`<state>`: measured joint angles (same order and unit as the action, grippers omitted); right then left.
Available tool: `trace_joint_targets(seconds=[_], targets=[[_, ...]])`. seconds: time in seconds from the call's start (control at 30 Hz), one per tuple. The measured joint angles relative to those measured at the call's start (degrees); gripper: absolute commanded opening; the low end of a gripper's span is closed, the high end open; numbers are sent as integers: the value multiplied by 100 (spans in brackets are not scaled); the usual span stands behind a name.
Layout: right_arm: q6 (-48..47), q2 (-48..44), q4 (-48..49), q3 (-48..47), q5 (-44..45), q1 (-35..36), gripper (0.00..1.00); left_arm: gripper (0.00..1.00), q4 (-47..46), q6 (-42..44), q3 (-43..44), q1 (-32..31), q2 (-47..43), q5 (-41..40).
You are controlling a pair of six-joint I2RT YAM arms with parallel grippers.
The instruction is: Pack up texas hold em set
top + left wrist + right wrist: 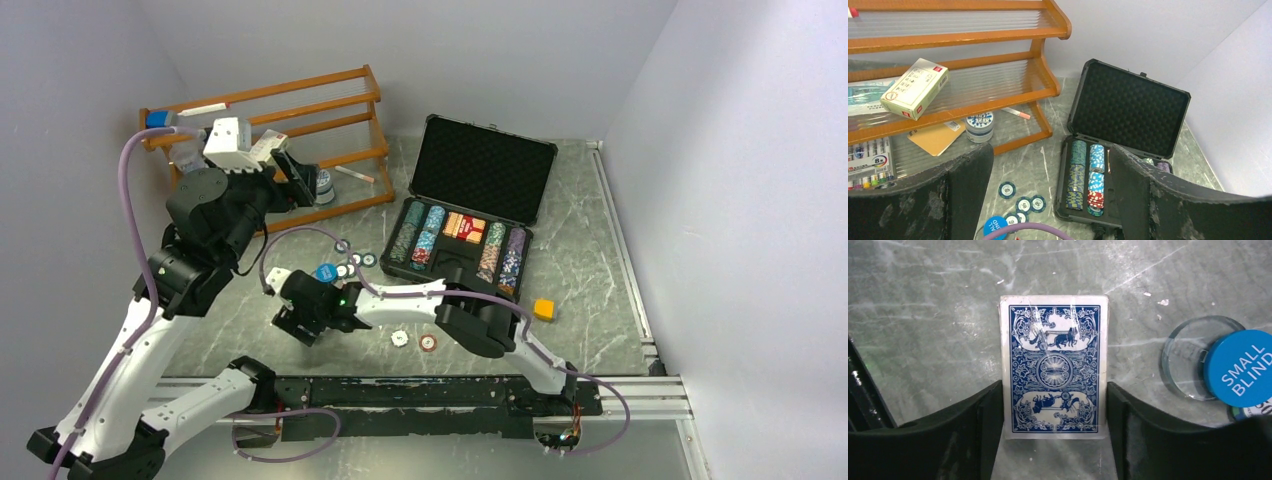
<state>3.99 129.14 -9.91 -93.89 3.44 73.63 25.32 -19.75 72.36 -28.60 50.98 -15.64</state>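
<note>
Deck (1054,365) x1, blue button (1243,367) x1, case (483,170) x1.

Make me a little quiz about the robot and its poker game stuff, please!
1. True or false: the black case has its lid shut.
2. What lies between the fingers of the right gripper? A) a card deck B) a banana C) a spoon
3. Fill in the gap: the blue button beside that deck reads "SMALL ____".
Key: 1 false, the lid stands open; 2 A; 3 BLIND.
</note>
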Motion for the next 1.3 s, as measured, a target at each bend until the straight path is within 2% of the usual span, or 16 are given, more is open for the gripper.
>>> trace_joint_targets(seconds=[0.07,0.13,0.3,0.47,0.7,0.97,1.17,1.3], targets=[[-9,24,74,-9,72,-2,54,92,0,9,0,0,31,0],[-22,24,129,9,79,-20,53,100,0,7,0,0,68,0],[-105,-378,710,776,-260,-107,52,99,-111,-68,-9,0,166,168],[-87,-1526,1292,2271,-595,-262,53,99,-173,-293,-9,2,503,577],[122,-3412,3067,4234,-476,-605,53,98,-195,-549,-107,72,800,1355],[212,-4651,4015,5689,-37,-1276,54,99,-433,-848,-772,81,789,2312],[258,-5515,4323,6249,181,-1648,53,93,-479,-1113,-1351,85,1056,3143],[111,-5899,4380,6266,120,-1652,54,83,-442,-1220,-1375,92,1432,3742]])
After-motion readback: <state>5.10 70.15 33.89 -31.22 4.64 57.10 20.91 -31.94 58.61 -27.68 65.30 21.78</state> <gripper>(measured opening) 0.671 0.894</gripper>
